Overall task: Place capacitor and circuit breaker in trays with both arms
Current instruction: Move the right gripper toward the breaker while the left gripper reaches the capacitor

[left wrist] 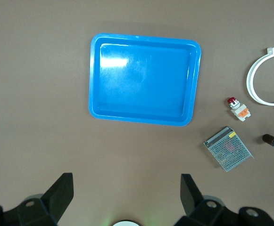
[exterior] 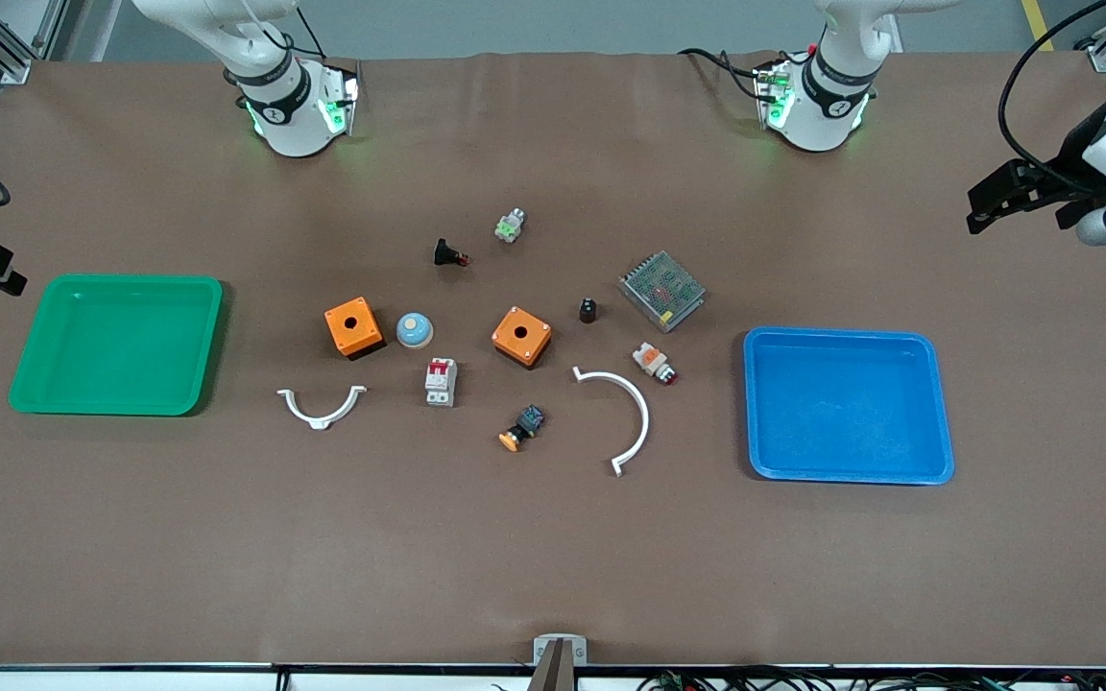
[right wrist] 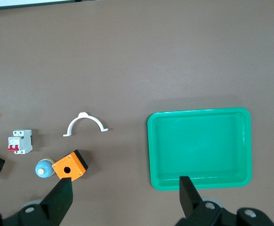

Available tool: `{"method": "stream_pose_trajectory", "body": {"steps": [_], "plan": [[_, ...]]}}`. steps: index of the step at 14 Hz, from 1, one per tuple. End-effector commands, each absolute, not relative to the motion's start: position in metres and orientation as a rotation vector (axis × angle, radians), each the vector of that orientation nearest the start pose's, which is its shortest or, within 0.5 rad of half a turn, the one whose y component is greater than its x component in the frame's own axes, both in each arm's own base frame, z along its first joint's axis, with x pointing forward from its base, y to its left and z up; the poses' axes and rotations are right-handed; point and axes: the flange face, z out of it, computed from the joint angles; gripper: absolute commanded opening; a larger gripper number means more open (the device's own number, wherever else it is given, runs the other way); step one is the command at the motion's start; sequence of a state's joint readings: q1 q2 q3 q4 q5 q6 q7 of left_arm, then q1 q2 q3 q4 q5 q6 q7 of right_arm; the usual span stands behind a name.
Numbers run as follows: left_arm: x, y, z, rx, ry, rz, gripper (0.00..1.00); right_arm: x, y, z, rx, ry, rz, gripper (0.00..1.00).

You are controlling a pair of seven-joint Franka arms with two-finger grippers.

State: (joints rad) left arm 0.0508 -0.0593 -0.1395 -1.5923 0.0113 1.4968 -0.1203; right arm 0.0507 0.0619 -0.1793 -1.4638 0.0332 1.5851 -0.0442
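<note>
While both arms wait, left tool (left wrist: pixel 123 190) wide open, empty, right tool (right wrist: pixel 123 193) wide open, empty

We see the capacitor (exterior: pixel 589 310) — a tiny black cylinder with a lighter top — resting on the table mid-table, toward the left arm's end. The circuit breaker (exterior: pixel 441 381), a white block with red levers, lies flat nearer the front camera — well apart from it.
</note>
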Motion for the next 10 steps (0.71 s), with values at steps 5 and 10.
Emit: {"method": "stream_pose_trajectory", "body": {"steps": [5, 10], "plan": [[0.54, -0.045, 0.645, -3.113, -0.041, 0.056, 1.0, 0.573, -0.066, 0.639, -3.127, 0.125, -0.08, 1.0], [0.562, -0.053, 0.61, -3.114, -0.044, 0.151, 1.0, 0.568, -0.001, 0.631, -3.123, 0.225, 0.04, 1.0]]}}
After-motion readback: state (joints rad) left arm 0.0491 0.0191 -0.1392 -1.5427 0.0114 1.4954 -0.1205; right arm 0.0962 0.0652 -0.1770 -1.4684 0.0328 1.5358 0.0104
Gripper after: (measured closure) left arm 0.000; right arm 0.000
